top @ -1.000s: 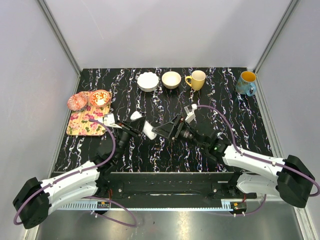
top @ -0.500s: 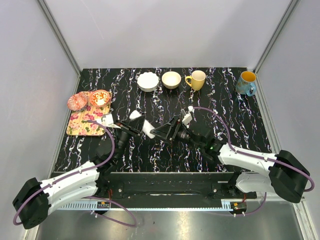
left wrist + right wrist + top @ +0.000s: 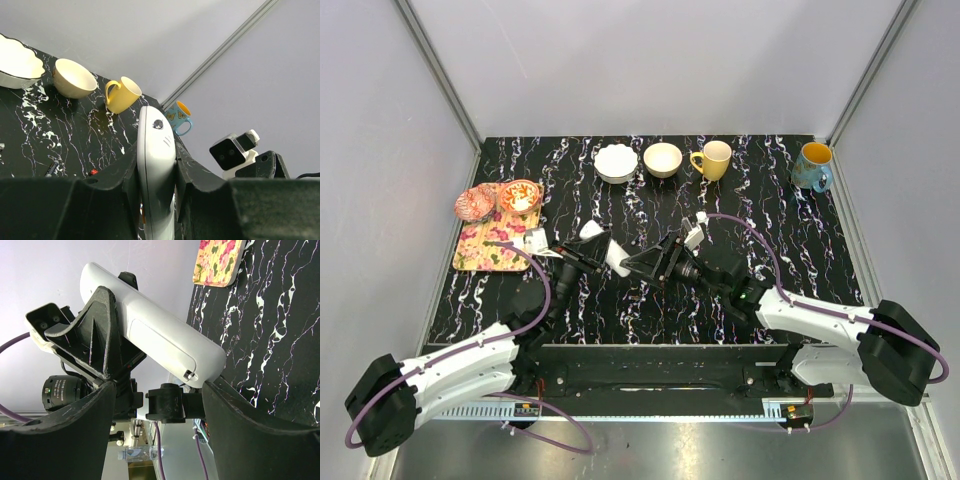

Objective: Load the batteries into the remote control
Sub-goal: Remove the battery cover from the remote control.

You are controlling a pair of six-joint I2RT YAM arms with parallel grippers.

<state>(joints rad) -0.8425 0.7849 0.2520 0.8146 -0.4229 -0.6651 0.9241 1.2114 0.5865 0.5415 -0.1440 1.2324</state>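
**A:** Gripping what, in the left claw (image 3: 602, 246)?

**B:** Clamping the remote control (image 3: 618, 262) across its width at about mid-length. Holding it lifted off the marbled surface (image 3: 800, 240), near the middle, with its back cover facing the right wrist camera.

**A:** And standing how, at the right claw (image 3: 638, 262)?

**B:** Gaping wide and gripping nothing. Hovering just beside the remote's right end, lined up with the gap between the fingers. Touching or not, impossible to tell.

**A:** Lying where, as to the batteries (image 3: 93, 172)?

**B:** Resting loose on the surface, one red and one dark, close together. Showing only from the left wrist, on the near side of the beige bowl (image 3: 74, 78) and the yellow mug (image 3: 121, 94).
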